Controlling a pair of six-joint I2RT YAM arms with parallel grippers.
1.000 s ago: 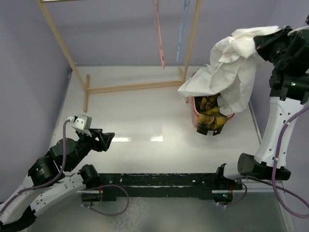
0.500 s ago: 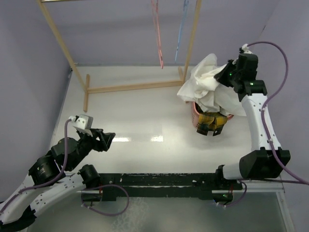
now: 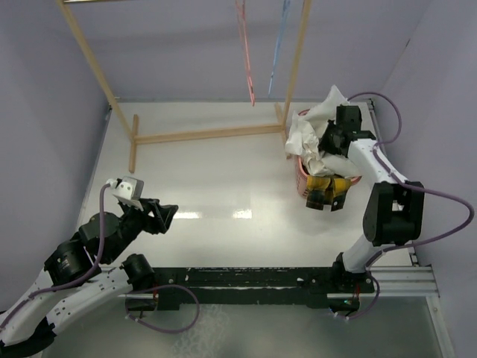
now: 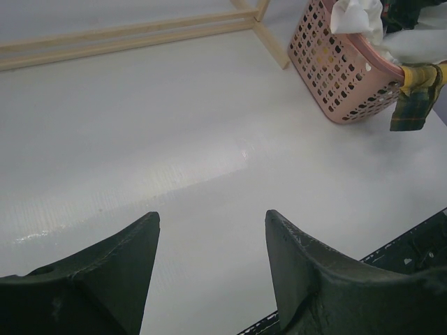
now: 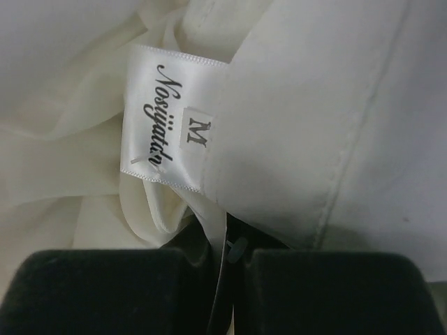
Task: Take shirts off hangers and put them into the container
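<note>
Right jaws pressed together, pinching the white shirt (image 3: 313, 134) low over the container (image 4: 335, 77). Left jaws spread, idle above the counter (image 3: 223, 179). Plaid shirt (image 3: 328, 190) drapes over the rim. Placing step; next probably release so the fabric drops inside.

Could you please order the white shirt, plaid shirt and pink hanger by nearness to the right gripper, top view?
1. white shirt: gripped, at the basket.
2. plaid shirt: draped over its near rim.
3. pink hanger: hanging, farther left.
</note>
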